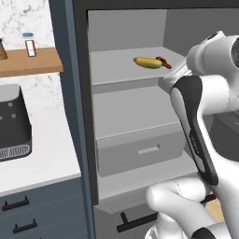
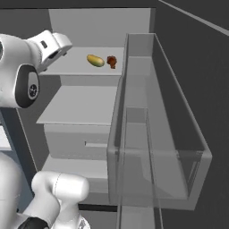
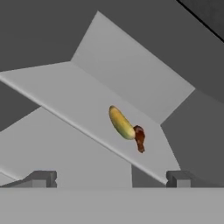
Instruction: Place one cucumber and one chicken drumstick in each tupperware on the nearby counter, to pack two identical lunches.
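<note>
A yellow-green cucumber point(image 1: 147, 62) point(image 2: 95, 60) point(image 3: 121, 123) lies on the upper shelf point(image 1: 116, 65) of an open fridge. A brown chicken drumstick point(image 1: 164, 62) point(image 2: 111, 61) point(image 3: 139, 138) lies just beyond its right end. My gripper point(image 3: 111, 178) is open and holds nothing. It hangs in front of the shelf, well short of both foods, and looks toward them. The white counter point(image 1: 46, 158) lies to the left of the fridge. The tupperware is out of view.
Below the food shelf are a second shelf point(image 1: 130, 112) and a grey drawer point(image 1: 140, 149). The open fridge door with its clear bins point(image 2: 156, 134) stands to the right. A black appliance point(image 1: 11, 121) sits on the counter under a wooden wall shelf point(image 1: 28, 60).
</note>
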Available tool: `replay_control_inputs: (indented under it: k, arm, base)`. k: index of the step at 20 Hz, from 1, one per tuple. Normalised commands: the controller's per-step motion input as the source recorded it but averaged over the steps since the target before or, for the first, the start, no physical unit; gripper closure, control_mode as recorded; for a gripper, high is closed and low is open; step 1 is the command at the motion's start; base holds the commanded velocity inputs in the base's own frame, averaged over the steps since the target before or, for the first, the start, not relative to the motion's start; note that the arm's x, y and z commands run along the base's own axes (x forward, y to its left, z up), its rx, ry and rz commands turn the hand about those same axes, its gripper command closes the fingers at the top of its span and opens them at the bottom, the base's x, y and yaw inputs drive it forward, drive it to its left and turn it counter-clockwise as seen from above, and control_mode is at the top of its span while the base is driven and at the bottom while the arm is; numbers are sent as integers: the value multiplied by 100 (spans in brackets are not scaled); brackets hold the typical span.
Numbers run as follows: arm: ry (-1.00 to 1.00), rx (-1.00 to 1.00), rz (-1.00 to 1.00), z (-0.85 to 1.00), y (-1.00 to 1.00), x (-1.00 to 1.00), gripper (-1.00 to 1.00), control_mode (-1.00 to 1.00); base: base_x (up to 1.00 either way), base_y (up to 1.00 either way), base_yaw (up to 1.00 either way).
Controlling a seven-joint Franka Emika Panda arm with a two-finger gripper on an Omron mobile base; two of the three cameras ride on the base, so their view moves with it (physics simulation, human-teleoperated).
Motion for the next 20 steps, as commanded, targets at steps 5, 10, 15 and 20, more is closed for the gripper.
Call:
replay_control_inputs:
  k: [5,10,15,20]
  arm:
    - [0,0,0,-24,0,29,-100,-100]
    - [-2,2,0,-55,0,22,-100,-100]
    - [0,4,0,-1,-2,36,-100,-100]
    - [0,3,0,15,-2,49,-100,-100]
  base:
    - [0,0,0]
    - [0,0,0]
    - [0,0,0]
    - [0,0,0]
